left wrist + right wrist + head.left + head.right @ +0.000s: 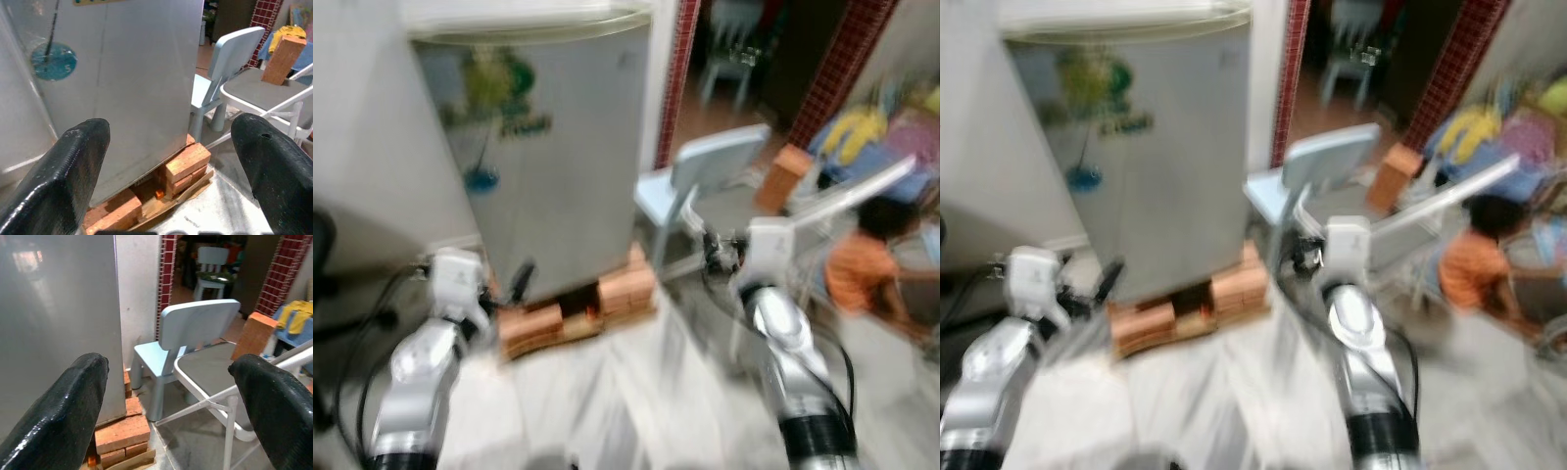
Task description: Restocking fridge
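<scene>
Straight ahead of the robot stood one silver fridge, door closed, with stickers on its front, raised off the floor on brick stacks; two stacks showed at its front. To its right were two chairs close together: a pale blue child's chair beside the fridge and a white folding chair just beyond it. A third pale chair stood in the doorway behind. One person in an orange top crouched at far right. The left gripper and right gripper were both spread wide, holding nothing, raised, the left toward the fridge's lower front and the right toward the chairs.
</scene>
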Robot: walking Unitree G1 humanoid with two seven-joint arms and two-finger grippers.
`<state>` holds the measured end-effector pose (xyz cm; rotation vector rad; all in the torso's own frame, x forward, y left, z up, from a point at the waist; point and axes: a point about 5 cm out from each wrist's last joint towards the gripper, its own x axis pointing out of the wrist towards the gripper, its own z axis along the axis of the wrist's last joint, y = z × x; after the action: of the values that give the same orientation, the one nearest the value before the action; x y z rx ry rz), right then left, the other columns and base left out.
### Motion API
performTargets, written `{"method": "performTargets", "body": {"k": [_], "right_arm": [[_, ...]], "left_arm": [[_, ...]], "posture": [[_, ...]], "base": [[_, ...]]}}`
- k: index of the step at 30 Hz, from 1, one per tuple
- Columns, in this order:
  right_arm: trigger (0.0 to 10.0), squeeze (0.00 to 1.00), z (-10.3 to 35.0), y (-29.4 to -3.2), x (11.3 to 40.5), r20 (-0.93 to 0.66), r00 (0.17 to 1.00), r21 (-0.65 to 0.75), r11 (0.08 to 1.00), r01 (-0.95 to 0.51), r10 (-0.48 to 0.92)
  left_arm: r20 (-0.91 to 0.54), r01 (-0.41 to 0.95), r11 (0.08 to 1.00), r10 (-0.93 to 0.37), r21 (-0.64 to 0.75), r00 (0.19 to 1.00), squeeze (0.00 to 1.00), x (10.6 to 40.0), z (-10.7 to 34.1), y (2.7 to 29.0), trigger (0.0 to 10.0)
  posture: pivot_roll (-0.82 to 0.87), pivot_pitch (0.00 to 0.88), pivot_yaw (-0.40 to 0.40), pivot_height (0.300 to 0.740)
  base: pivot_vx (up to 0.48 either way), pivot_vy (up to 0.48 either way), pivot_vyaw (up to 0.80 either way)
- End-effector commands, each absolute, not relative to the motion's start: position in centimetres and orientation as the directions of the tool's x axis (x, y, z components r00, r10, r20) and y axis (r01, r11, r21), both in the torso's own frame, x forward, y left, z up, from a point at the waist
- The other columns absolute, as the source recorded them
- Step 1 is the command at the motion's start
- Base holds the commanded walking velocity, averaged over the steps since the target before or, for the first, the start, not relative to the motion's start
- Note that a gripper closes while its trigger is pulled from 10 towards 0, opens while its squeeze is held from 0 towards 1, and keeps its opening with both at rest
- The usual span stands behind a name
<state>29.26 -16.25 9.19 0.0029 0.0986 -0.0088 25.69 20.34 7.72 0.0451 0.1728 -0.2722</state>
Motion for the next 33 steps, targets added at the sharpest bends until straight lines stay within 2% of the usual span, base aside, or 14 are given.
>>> {"method": "performTargets", "body": {"k": [1, 6, 16, 22, 33], "right_arm": [[10.0, 0.0, 9.62, -15.85, 29.47, -0.085, 0.996, 0.004, 1.0, -0.007, 0.007], [10.0, 0.0, 9.81, -15.91, 29.57, -0.077, 0.997, 0.0, 1.0, -0.008, 0.008], [10.0, 0.0, 9.84, -15.89, 29.64, -0.074, 0.997, -0.002, 1.0, -0.008, 0.008], [10.0, 0.0, 9.91, -15.81, 29.74, -0.071, 0.997, -0.004, 1.0, -0.01, 0.01], [10.0, 0.0, 10.06, -15.73, 29.86, -0.062, 0.998, -0.008, 1.0, -0.007, 0.006]], "left_arm": [[-0.159, 0.269, 0.963, -0.26, 0.034, 0.952, 0.0, 26.01, 8.17, 20.83, 10.0], [-0.151, 0.258, 0.966, -0.252, 0.024, 0.956, 0.0, 26.23, 8.25, 21.22, 10.0], [-0.166, 0.241, 0.97, -0.236, 0.011, 0.957, 0.0, 26.27, 8.06, 21.57, 10.0], [-0.139, 0.259, 0.965, -0.253, 0.029, 0.957, 0.0, 26.42, 8.3, 21.58, 10.0], [-0.128, 0.268, 0.963, -0.262, 0.034, 0.957, 0.0, 27.0, 8.65, 21.67, 10.0]], "posture": [[0.13, 0.0, -0.06, 0.74], [0.13, 0.0, -0.062, 0.74], [0.13, 0.0, -0.062, 0.74], [0.13, 0.0, -0.063, 0.74], [0.12, 0.0, -0.058, 0.74]], "base": [[0.0, 0.476, -0.8], [0.0, 0.472, -0.59], [0.234, 0.405, 0.0], [0.0, 0.436, 0.0], [0.324, 0.353, 0.0]]}}
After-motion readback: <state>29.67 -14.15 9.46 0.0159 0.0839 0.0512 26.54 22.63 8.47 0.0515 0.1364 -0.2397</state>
